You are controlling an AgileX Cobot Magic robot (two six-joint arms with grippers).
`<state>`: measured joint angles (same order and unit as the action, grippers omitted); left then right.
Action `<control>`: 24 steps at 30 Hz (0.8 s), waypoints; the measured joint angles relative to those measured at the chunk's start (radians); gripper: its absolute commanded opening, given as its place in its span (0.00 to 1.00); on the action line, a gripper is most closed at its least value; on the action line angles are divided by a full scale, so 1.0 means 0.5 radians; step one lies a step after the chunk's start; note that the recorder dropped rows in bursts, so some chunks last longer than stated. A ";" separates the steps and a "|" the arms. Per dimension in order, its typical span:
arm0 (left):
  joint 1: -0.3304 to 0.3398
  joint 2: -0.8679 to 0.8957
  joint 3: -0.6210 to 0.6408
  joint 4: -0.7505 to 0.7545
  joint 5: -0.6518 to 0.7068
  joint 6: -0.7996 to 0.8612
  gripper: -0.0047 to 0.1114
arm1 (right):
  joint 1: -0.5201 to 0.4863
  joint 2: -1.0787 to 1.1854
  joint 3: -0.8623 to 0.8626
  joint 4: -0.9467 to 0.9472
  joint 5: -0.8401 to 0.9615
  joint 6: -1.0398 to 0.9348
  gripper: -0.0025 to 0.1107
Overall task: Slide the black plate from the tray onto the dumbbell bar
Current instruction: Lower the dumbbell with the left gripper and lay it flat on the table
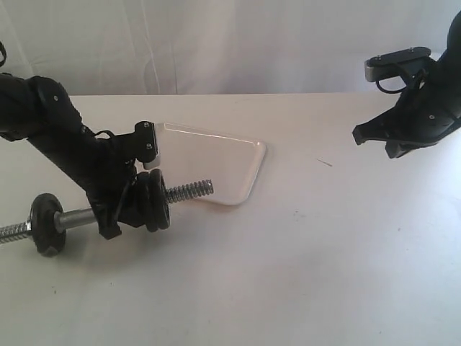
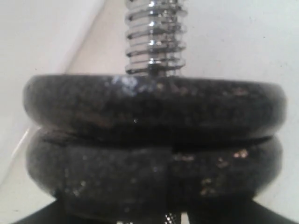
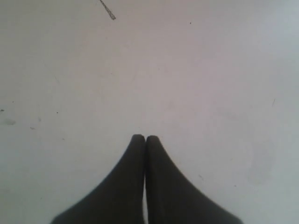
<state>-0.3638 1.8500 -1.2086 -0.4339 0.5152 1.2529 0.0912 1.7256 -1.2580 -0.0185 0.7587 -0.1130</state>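
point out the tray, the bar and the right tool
tray (image 1: 225, 169), exterior view, bare floor
bar (image 1: 191, 191), exterior view, free threaded end
right tool (image 3: 145, 138), right wrist view, between its shut fingertips

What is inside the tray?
Nothing shows in the visible part of the tray. The left gripper and the plate on the bar cover its left side.

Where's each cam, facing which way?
Exterior: off-arm, looking down over table; left arm, right arm, tray, dumbbell bar.
Left wrist: on left arm, close on black plates, threaded end beyond; gripper fingers barely show.
Right wrist: faces down at table; shut right gripper shows.
Shared: exterior and left wrist see plates on bar.
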 measured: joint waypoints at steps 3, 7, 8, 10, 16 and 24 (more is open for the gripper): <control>-0.018 0.004 0.000 -0.031 -0.047 0.070 0.04 | 0.000 0.000 0.000 0.019 -0.027 -0.004 0.02; -0.062 0.004 0.000 -0.044 -0.094 0.142 0.04 | 0.000 0.000 0.000 0.037 -0.031 -0.011 0.02; -0.073 0.004 0.000 -0.048 -0.105 0.160 0.04 | 0.000 0.000 0.000 0.037 -0.035 -0.011 0.02; -0.092 0.004 0.000 -0.069 -0.125 0.205 0.04 | 0.000 0.000 0.000 0.037 -0.034 -0.015 0.02; -0.123 0.004 0.000 -0.180 -0.175 0.454 0.04 | 0.000 0.000 0.000 0.048 -0.034 -0.019 0.02; -0.124 0.049 0.000 -0.286 -0.226 0.882 0.04 | 0.000 0.000 0.000 0.083 -0.034 -0.026 0.02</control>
<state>-0.4258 1.8742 -1.2086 -0.5769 0.4022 1.6940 0.0912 1.7256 -1.2580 0.0228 0.7416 -0.1260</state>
